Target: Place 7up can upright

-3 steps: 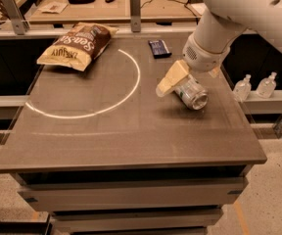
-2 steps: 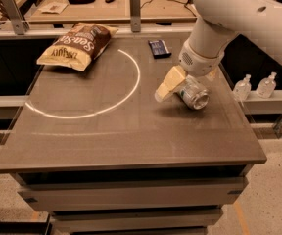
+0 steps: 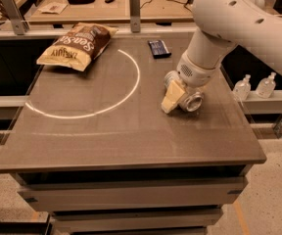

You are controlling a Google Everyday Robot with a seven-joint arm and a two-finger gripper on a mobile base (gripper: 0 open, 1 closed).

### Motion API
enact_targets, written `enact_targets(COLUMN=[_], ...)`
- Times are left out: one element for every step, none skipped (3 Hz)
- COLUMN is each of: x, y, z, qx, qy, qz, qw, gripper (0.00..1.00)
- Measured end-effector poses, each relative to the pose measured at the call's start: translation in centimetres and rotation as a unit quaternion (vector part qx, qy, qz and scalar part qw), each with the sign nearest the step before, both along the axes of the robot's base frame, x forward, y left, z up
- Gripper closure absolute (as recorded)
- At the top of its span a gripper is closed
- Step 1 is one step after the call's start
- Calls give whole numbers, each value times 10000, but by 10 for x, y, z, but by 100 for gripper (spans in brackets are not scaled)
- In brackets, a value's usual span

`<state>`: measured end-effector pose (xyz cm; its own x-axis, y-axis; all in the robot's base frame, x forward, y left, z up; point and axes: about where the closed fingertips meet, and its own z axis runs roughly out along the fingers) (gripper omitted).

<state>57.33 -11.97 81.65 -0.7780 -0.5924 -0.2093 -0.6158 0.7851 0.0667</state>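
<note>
The 7up can [image 3: 194, 102] is on its side at the right of the table [image 3: 106, 141], its silver end facing me. My gripper [image 3: 181, 98] reaches down from the white arm [image 3: 239, 23] and is closing on the can, low at the tabletop. One cream finger [image 3: 170, 100] shows against the can's left side; the other is hidden behind the can. The can's label is mostly hidden by the gripper.
A brown chip bag [image 3: 77, 45] lies at the back left. A small dark-blue packet [image 3: 158, 48] lies at the back, beyond the gripper. A white circle line [image 3: 131, 87] is drawn on the table. Two clear bottles [image 3: 256, 86] stand on a shelf to the right.
The gripper has come down and turned slightly, and the can has stayed about where it was.
</note>
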Motion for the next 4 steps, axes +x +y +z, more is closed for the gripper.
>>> enact_targets(x=[0, 0, 11, 17], y=[0, 0, -1, -2], z=[5, 13, 36, 67], qx=[8, 9, 132, 446], qy=[2, 0, -271, -567], qz=[15, 15, 102, 179], qw=[10000, 10000, 9995, 9972], gripper=[64, 88, 100, 100])
